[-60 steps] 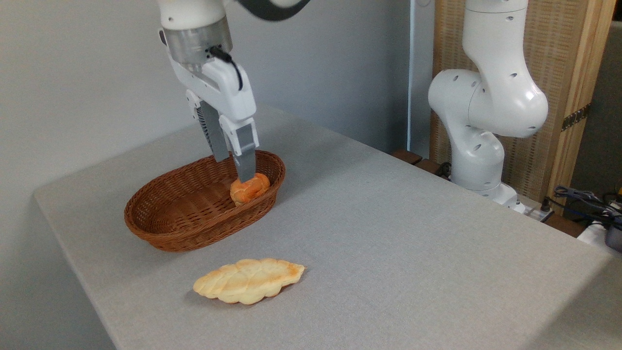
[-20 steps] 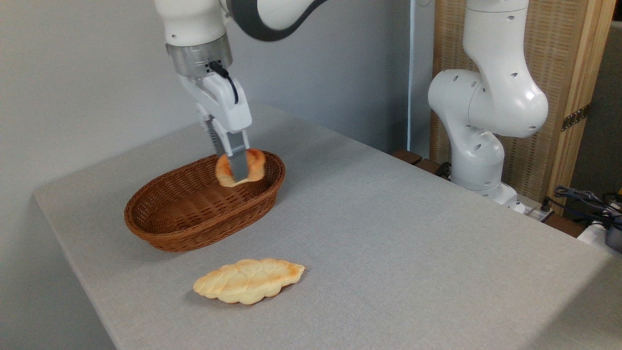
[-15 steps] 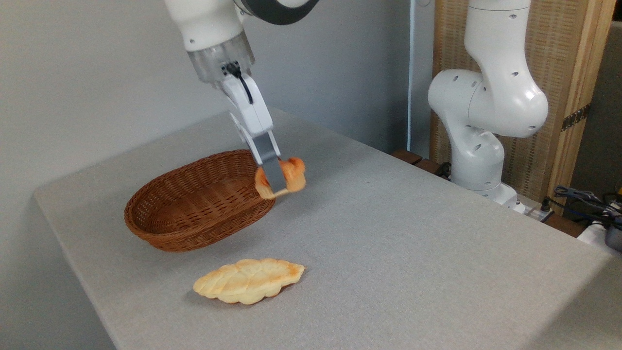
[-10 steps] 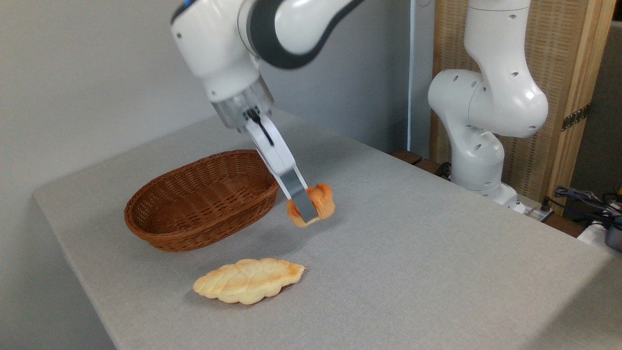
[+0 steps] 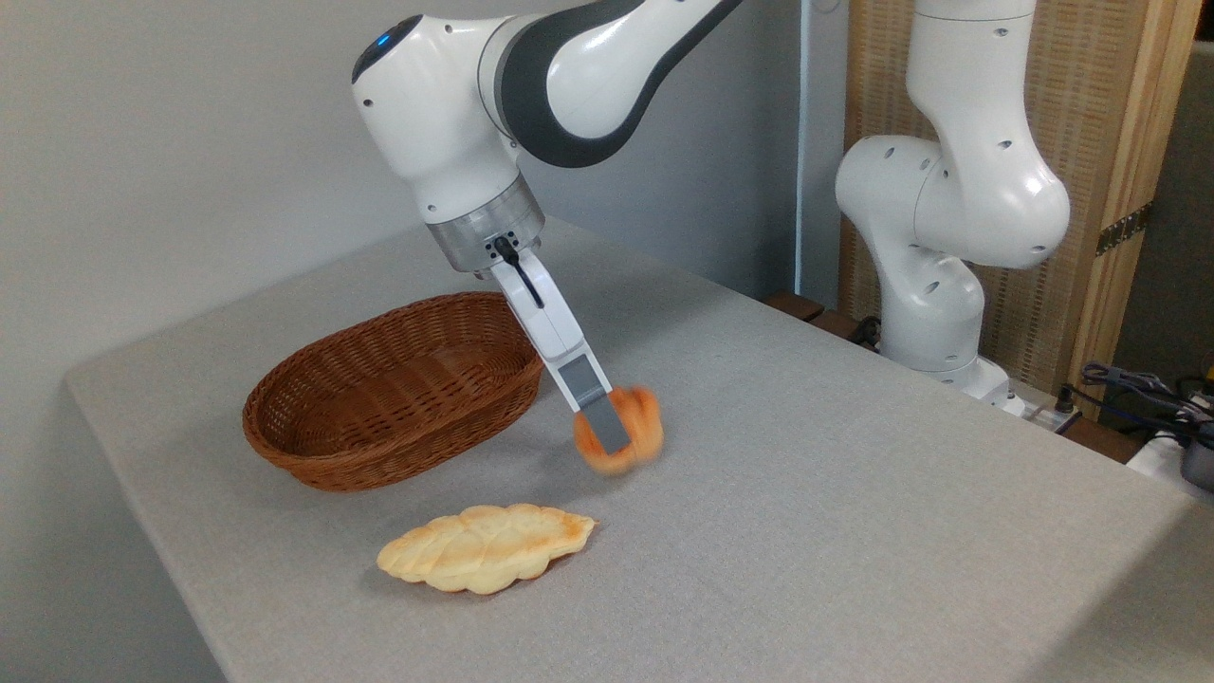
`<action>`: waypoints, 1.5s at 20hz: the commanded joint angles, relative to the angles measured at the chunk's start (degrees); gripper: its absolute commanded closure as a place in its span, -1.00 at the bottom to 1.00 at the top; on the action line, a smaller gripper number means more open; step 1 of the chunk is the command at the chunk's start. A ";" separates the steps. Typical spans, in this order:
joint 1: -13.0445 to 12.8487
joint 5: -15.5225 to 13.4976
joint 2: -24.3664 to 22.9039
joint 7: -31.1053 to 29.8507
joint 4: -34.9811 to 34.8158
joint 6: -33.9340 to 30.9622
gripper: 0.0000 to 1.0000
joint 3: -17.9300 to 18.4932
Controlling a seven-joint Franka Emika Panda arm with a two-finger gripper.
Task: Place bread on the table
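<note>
the step in hand looks like the set-down: the claw [image 5: 615,432] is opening around the bread [image 5: 621,439], and the bun hangs low over the surface [image 5: 806,493], just right of the wicker basket [image 5: 379,398] and up-right of the pale braided loaf [image 5: 486,547] — clear of both. whether its underside already touches the cloth i cannot tell; the bun is blurred and its shadow sits close beneath.

what comes next, as i judge it, is a short drop onto bare cloth, then letting the fingers finish parting and lifting straight away so the bun isn't dragged or rolled.

the bun is near-round, so it has no strong long axis — at most it reads slightly wider left to right. the blur hides which way its knotted top faces. the claw itself slants down to the right.
</note>
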 commanded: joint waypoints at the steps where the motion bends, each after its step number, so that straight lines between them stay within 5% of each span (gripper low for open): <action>1: -0.36 0.94 -0.89 0.18 0.11 0.43 -1.00 0.31; 6: -0.28 -0.11 -1.07 -2.45 8.18 -1.23 -1.00 0.57; 12: 2.27 -9.94 -0.19 -11.23 20.93 -5.36 -1.00 1.71; 15: 2.27 -10.48 1.47 -15.54 24.88 -5.37 -1.00 3.73; 22: 1.48 -10.05 2.62 -15.11 28.41 -7.39 -1.00 7.95; 25: -2.19 -10.04 2.71 -14.76 28.50 -7.39 -1.00 11.98; 30: -2.82 -10.40 3.85 -14.23 28.06 -7.30 -1.00 11.65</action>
